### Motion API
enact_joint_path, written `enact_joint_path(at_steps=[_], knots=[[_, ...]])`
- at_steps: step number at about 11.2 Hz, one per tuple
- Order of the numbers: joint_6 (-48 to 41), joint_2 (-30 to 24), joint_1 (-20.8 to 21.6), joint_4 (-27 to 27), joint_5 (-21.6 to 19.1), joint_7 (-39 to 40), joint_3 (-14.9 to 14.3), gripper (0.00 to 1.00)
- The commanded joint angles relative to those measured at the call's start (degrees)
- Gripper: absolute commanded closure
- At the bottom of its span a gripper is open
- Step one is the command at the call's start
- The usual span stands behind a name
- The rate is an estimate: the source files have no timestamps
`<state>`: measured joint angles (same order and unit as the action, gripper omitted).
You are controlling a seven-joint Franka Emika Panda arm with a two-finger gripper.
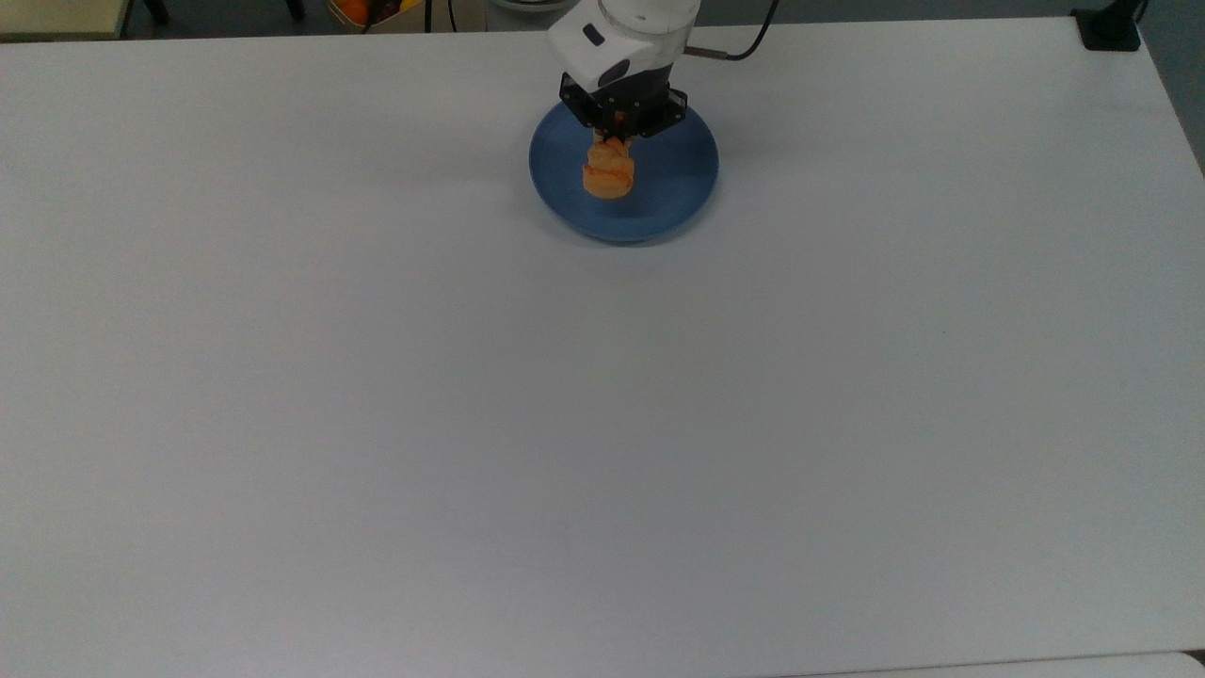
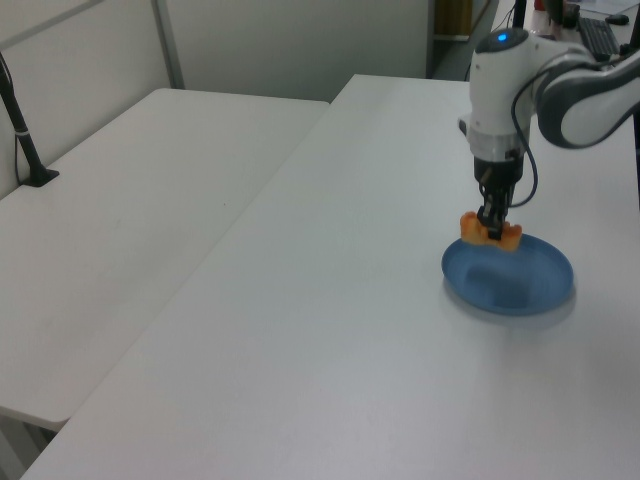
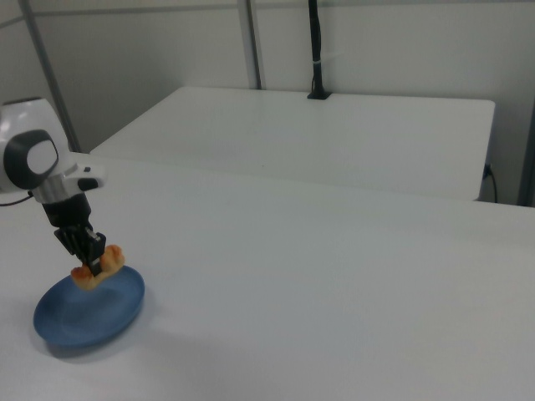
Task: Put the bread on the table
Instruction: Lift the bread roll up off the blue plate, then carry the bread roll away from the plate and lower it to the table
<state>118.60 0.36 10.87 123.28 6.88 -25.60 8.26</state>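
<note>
Nearest the top view's camera lies a wide stretch of bare white table (image 1: 602, 424), and that open ground is where the bread (image 1: 608, 174) should end up. Farther back sits the round blue plate (image 1: 659, 202), near the table's far edge in the top view. Above it hangs the bread, pinched at its middle between the fingers of the gripper (image 1: 617, 141). In the left view the bread (image 2: 490, 231) hangs clear of the plate (image 2: 530, 285), over its far rim, with both orange ends sticking out on either side of the gripper (image 2: 491, 232). The right view agrees: the loaf (image 3: 97, 269) is held above the dish (image 3: 75, 322), not resting on it.

The step in hand looks like the carry. To do it well, the arm should keep its squeeze steady and move sideways until well past the plate's rim, then lower until the loaf touches the table before letting go. Dropping it from height could make it roll.
</note>
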Motion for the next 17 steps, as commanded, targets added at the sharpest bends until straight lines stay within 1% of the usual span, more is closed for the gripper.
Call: enact_joint_path(at_steps=[1,4,6,9,12,13,14,15,16,17], knots=[[-8.53,-2.64,0.82,-5.40,0.33,-0.06,-0.35,0.91],[-16.36,-2.65,0.82,-13.66,-0.11,0.11,-0.35,0.91],[-19.35,-2.65,0.29,-17.62,-0.54,2.12,-0.79,0.91],[-20.60,-2.04,0.11,-22.19,-0.81,3.63,-1.05,0.90],[-20.16,-1.24,0.03,-23.79,-0.90,4.68,-1.06,0.90],[-19.72,-0.02,0.11,-24.31,-0.90,4.86,-1.05,0.90],[-19.72,2.43,0.11,-26.84,-0.90,4.86,-1.05,0.90],[-19.63,6.02,0.11,-30.69,-1.07,4.77,-1.05,0.90],[-19.54,8.23,0.20,-32.65,-1.51,4.86,-1.05,0.90],[-18.15,9.82,0.38,-33.36,-1.51,4.77,-0.97,0.90]])
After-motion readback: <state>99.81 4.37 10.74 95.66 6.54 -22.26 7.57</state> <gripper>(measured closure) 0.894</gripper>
